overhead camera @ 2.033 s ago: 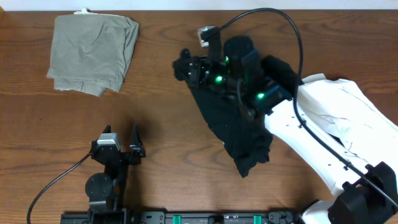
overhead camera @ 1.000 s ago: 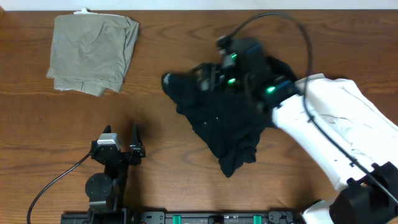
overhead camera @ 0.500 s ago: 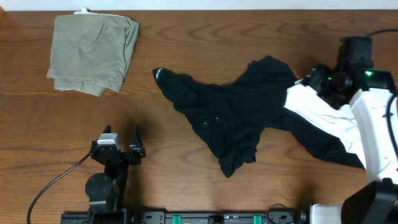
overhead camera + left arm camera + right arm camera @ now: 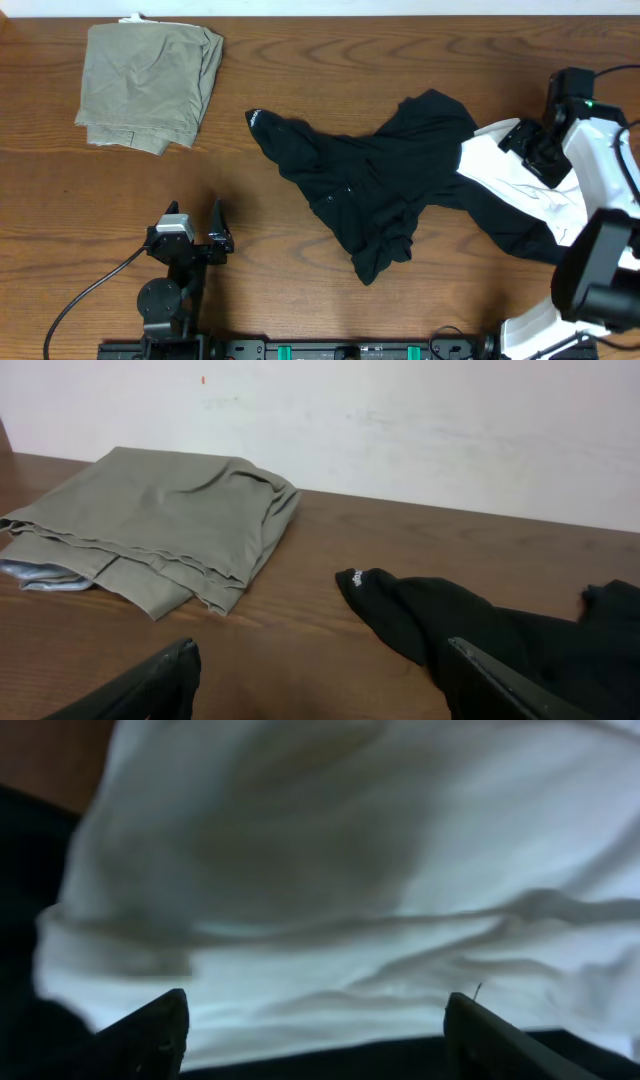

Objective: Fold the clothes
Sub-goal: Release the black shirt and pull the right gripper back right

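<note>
One of the clothes, a black garment [image 4: 370,185] with a white panel [image 4: 500,165], lies spread over the middle and right of the table. Its sleeve tip with a small white logo [image 4: 365,582] points left. My right gripper [image 4: 532,148] hovers open just above the white panel [image 4: 350,870], with nothing between its fingers [image 4: 150,1032]. At the front left, my left gripper [image 4: 195,214] is held open and empty above the wood. It faces the sleeve, its fingertips [image 4: 172,665] well apart from the black fabric.
A folded olive-khaki garment [image 4: 150,85] lies at the back left corner, also seen as an olive pile [image 4: 150,520] before a pale wall. A cable trails from the left gripper toward the front left edge.
The right arm carried the bunched black garment leftward, let it go and drew back to the right. The garment now lies spread out, its white panel uncovered. The left arm stayed still.
</note>
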Robot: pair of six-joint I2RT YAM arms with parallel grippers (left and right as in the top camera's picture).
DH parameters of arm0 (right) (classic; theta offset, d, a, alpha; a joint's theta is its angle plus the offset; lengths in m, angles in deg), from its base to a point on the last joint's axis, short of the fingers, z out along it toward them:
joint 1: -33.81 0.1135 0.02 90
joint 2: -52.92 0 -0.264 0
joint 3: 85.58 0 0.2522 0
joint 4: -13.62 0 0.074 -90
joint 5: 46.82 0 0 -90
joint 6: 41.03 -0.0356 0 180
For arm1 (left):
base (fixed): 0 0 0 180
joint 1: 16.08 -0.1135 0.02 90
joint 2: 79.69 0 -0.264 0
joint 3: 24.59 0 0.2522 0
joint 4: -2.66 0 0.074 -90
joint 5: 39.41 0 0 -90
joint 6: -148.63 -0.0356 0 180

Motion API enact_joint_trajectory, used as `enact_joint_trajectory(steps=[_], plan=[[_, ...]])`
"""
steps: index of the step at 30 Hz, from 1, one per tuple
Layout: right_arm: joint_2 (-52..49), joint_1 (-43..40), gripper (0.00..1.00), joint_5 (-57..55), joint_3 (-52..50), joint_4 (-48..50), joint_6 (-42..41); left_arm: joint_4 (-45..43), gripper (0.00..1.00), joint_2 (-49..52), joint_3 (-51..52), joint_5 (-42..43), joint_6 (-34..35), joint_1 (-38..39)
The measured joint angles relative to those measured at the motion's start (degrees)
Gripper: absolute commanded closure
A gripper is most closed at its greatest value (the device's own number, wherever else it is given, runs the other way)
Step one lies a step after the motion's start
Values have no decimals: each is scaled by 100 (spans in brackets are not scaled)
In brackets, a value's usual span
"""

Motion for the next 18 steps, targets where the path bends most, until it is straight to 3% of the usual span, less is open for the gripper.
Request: enact_joint_trajectory(steps=[6, 10, 15, 18], plan=[[-503, 0, 17, -42, 0, 229, 81, 2, 22, 0, 0, 0, 0, 0], [-789, 0, 31, -210, 0, 286, 177, 2, 22, 0, 0, 0, 0, 0], [-1001, 0, 62, -243, 48, 380, 345, 2, 22, 0, 0, 0, 0, 0], [-1051, -61, 99, -251, 79, 413, 404, 2, 22, 0, 0, 0, 0, 0]])
